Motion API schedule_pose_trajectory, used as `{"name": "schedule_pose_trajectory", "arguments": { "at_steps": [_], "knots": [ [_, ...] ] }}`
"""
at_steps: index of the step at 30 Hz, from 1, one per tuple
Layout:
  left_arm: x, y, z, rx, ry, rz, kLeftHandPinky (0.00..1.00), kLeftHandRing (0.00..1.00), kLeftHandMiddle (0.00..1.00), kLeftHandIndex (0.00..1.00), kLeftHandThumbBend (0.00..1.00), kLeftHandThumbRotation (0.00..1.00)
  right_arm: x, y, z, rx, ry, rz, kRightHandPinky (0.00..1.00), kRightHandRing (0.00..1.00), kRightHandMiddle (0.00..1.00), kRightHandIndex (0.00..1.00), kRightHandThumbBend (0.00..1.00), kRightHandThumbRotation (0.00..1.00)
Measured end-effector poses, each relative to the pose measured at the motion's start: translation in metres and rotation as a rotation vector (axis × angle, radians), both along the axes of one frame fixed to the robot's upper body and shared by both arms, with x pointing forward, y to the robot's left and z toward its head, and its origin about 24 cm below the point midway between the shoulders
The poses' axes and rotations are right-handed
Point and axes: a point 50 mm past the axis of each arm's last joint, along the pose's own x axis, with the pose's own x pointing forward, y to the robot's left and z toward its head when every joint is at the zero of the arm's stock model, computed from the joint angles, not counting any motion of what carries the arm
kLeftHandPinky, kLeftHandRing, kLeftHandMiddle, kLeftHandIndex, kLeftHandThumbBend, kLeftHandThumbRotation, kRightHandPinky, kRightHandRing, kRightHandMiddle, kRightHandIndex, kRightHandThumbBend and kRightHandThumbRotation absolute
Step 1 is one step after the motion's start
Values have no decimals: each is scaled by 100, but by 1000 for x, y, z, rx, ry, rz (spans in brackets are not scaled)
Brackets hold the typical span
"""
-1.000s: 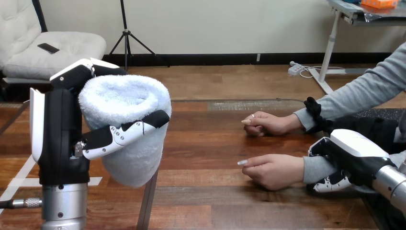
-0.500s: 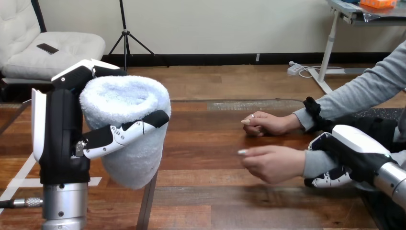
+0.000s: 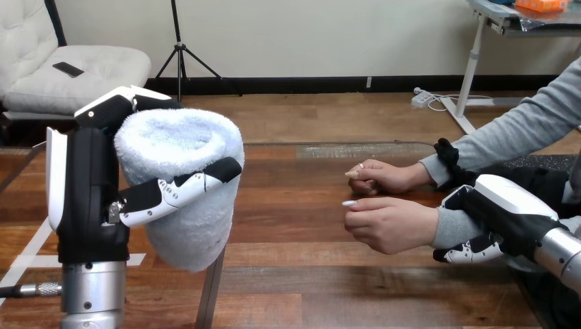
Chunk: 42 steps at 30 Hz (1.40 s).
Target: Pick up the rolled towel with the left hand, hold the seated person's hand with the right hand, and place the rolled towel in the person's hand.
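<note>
Head view, right side: the right hand [image 3: 503, 212] is clasped on the person's wrist [image 3: 449, 229], white shell over the grey sleeve and fingers [image 3: 469, 252] curled beneath it. A second ago the person's nearer hand [image 3: 390, 223] lay low on the counter [image 3: 294, 274]; now it sits higher and a little further forward, fingers loosely curled and knuckles up. The person's farther hand [image 3: 384, 177] rests on the wood as before. The left hand [image 3: 89, 199] has not budged. It grips the rolled towel [image 3: 181, 185] upright at the view's left, well apart from the person. The hold step looks done or nearly so, but the palm is not yet turned up to receive the towel.
</note>
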Motion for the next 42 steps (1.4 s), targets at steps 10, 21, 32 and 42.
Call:
{"name": "schedule_pose_trajectory", "arguments": {
  "at_steps": [10,21,32,42],
  "knots": [
    [0,0,0,4,0,0,27,34,41,40,83,0,0,1,1,4,-4,9,15,19,26,30,44,14],
    [2,0,-1,7,18,4,28,35,41,39,83,0,1,2,2,11,1,22,14,18,24,28,43,14],
    [12,-2,-4,-1,9,-6,28,35,41,39,82,0,3,3,6,23,-6,24,14,18,24,27,44,18],
    [27,-6,-9,-9,-7,-14,29,35,40,39,82,0,6,5,9,40,-12,31,13,17,23,25,44,15]
  ]
}}
